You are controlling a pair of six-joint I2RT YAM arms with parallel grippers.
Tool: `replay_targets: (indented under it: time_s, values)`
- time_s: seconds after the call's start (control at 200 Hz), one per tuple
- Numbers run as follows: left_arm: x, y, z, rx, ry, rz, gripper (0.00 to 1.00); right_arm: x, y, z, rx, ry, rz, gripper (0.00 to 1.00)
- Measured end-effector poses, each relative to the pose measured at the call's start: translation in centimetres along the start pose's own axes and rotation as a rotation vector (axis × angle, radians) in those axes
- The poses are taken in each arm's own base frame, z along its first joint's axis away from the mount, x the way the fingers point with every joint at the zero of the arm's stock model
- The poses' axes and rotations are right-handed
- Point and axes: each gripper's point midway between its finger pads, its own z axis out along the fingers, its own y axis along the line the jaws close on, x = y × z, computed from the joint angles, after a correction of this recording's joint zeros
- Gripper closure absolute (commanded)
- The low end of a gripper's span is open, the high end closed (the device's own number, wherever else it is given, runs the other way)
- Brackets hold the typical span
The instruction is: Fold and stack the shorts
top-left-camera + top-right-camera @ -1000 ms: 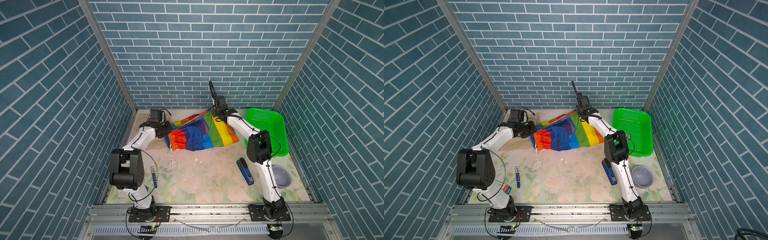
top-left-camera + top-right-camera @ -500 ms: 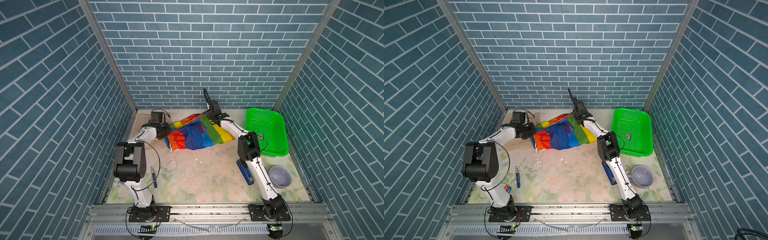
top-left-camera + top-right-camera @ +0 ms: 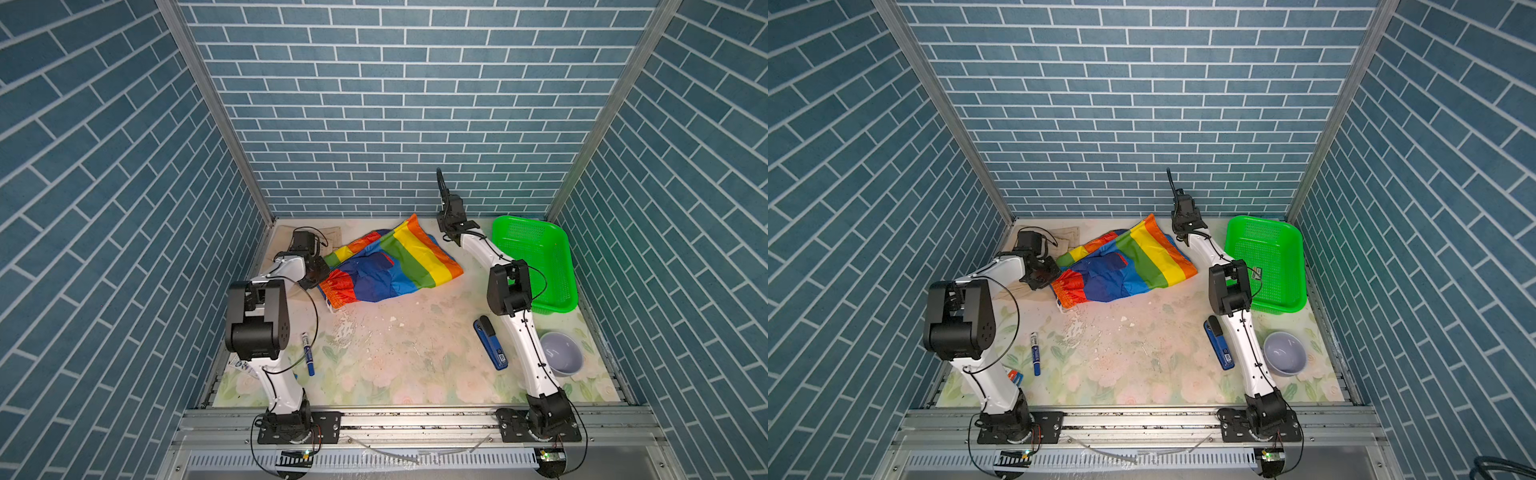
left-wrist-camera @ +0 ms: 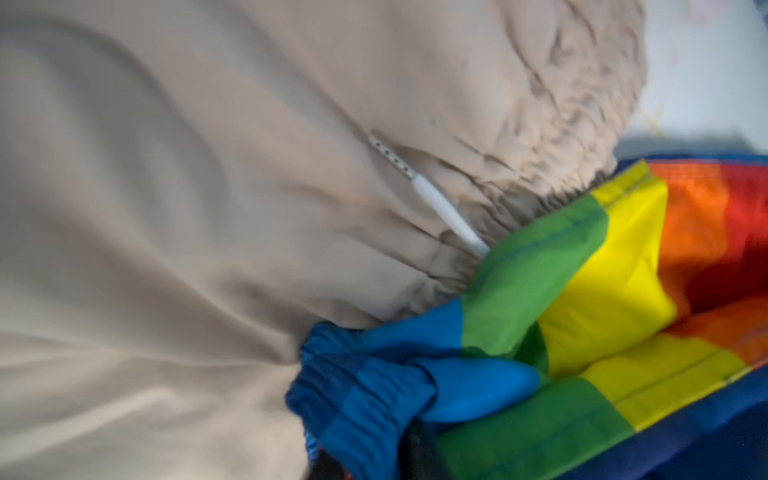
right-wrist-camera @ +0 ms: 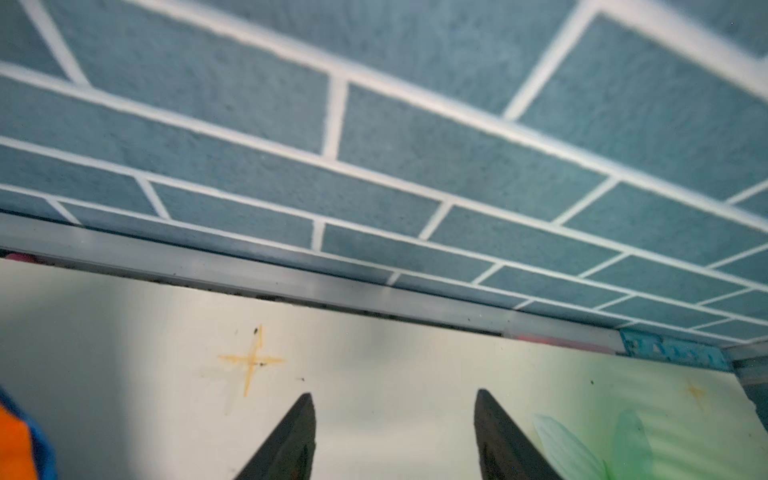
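The rainbow-striped shorts (image 3: 390,266) (image 3: 1125,266) lie spread at the back middle of the table, orange-red waistband toward the left front. They partly cover the beige shorts (image 3: 328,233) (image 4: 208,208), whose white drawstring shows in the left wrist view. My left gripper (image 3: 322,272) (image 4: 370,453) sits at the rainbow shorts' (image 4: 602,270) waistband; two dark fingertips stand apart with blue waistband cloth lying between and over them. My right gripper (image 3: 449,232) (image 5: 392,399) is open and empty above bare table by the back wall, right of the striped leg hem.
A green mesh basket (image 3: 532,249) stands at the back right, close to the right arm. In a top view a blue stapler (image 3: 490,343) and a grey bowl (image 3: 561,353) lie near the right arm. A blue marker (image 3: 307,353) lies by the left arm.
Both grippers have opened. The right one has let go of the striped leg and moved right, off the cloth. The rainbow shorts now lie flatter and more spread out.
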Motion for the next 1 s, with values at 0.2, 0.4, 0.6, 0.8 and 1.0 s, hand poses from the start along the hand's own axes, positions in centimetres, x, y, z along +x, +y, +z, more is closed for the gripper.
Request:
replay_targets:
  time_s: [0.2, 0.4, 0.6, 0.8, 1.0]
  values:
    - [0.0, -1.2, -2.2, 0.026, -0.015, 0.014, 0.24, -4.8, -1.0, -8.6, -0.117, -0.001, 0.066, 0.32]
    - [-0.1, -4.3, -7.4, 0.11, -0.089, 0.065, 0.22, -5.3, -2.2, -15.9, -0.199, 0.039, 0.159, 0.35]
    - [0.3, -5.0, -12.4, 0.178, -0.163, 0.083, 0.19, 5.7, -1.7, -15.7, -0.198, 0.304, 0.184, 0.35]
    - [3.7, -3.2, -13.0, 0.163, -0.125, 0.107, 0.19, 13.3, -1.4, -16.2, -0.18, 0.492, 0.184, 0.35]
    - [8.9, -1.0, -10.5, 0.109, -0.004, 0.151, 0.19, 15.1, -2.8, -17.9, -0.144, 0.525, 0.208, 0.36]
